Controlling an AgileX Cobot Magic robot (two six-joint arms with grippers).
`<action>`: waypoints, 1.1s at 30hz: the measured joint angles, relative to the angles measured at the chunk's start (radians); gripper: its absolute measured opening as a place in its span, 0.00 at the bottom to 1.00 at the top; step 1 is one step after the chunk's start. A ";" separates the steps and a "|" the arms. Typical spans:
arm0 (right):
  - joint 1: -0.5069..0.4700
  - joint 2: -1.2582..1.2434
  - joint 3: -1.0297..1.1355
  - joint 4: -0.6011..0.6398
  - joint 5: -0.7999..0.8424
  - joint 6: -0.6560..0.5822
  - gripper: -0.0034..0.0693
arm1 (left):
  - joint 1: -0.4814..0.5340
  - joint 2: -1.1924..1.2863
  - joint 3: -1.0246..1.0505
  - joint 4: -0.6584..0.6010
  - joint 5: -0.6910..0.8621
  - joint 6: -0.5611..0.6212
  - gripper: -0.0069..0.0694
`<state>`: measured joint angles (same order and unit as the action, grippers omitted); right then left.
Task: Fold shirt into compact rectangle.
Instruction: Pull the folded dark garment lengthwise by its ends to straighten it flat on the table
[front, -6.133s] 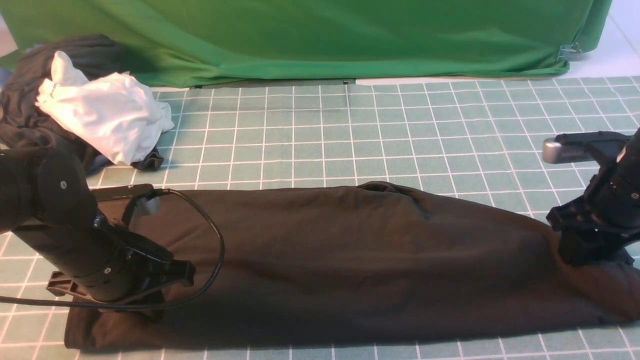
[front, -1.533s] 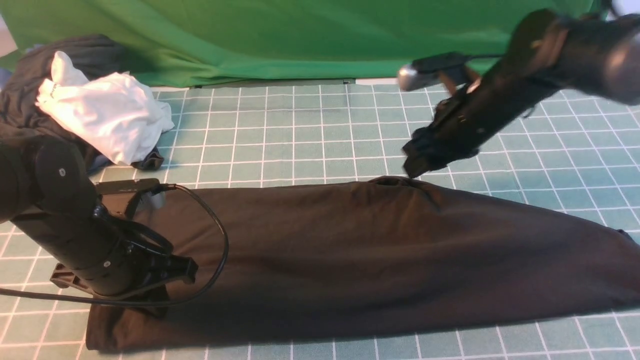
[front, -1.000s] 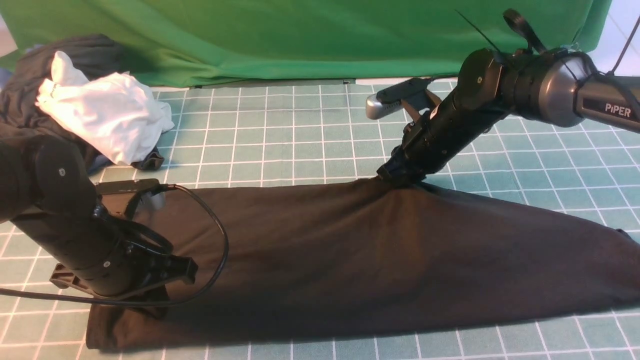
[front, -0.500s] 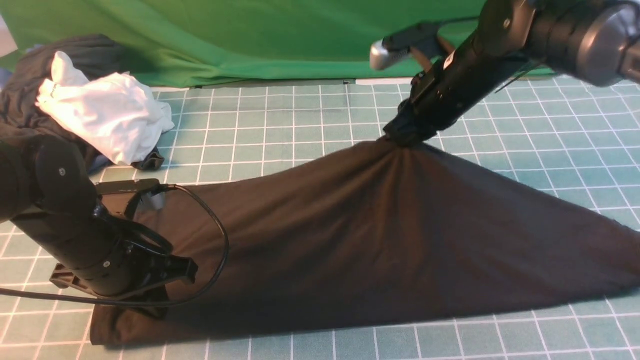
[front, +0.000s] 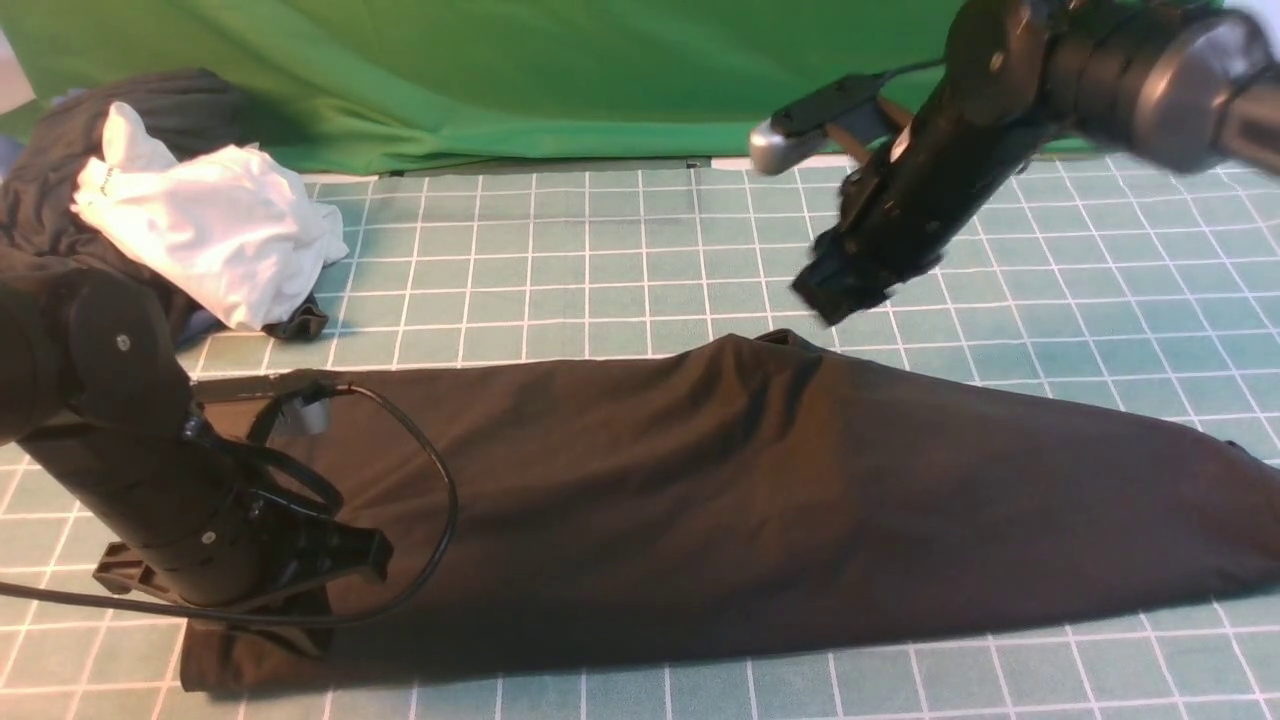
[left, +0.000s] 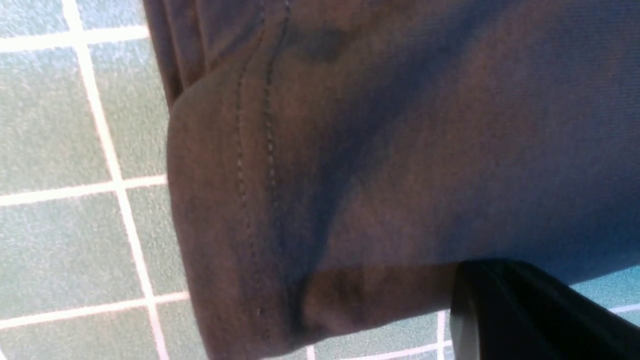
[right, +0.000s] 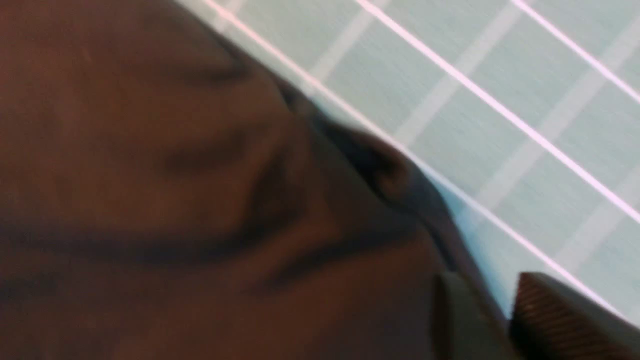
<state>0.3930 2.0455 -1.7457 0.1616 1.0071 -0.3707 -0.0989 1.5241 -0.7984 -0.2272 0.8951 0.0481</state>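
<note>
The black shirt (front: 750, 500) lies as a long folded band across the green grid mat (front: 600, 250), its far edge rising to a small peak near the middle. My left gripper (front: 300, 625) presses down at the shirt's near left end, shut on the cloth. In the left wrist view, the stitched hem (left: 250, 165) folds over beside one dark finger (left: 525, 310). My right gripper (front: 835, 295) hangs just above and behind the peak, open and holding nothing. In the right wrist view, mat shows between its fingertips (right: 492, 287) beside the shirt (right: 175, 200).
A crumpled white garment (front: 210, 235) lies on a dark clothes bundle (front: 60, 200) at the far left. A green cloth (front: 600, 70) drapes along the back edge. The left arm's cable (front: 440, 500) loops over the shirt.
The right gripper came down on the shirt's far edge, pulled it up and back into a tent, then let go. The cloth has dropped flat and the gripper now hangs free above it.
</note>
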 joint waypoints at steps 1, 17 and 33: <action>0.000 -0.005 -0.001 -0.006 0.006 0.004 0.19 | 0.000 -0.001 0.000 -0.002 -0.002 0.000 0.10; -0.433 -0.377 0.515 -0.095 0.077 0.221 0.16 | 0.000 -0.223 0.005 -0.050 -0.011 0.000 0.10; -0.542 -0.278 0.739 -0.078 -0.269 0.263 0.89 | 0.000 -0.530 0.005 -0.062 0.002 0.000 0.10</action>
<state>-0.1489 1.7672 -1.0068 0.0832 0.7377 -0.1081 -0.0989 0.9940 -0.7934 -0.2896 0.8971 0.0481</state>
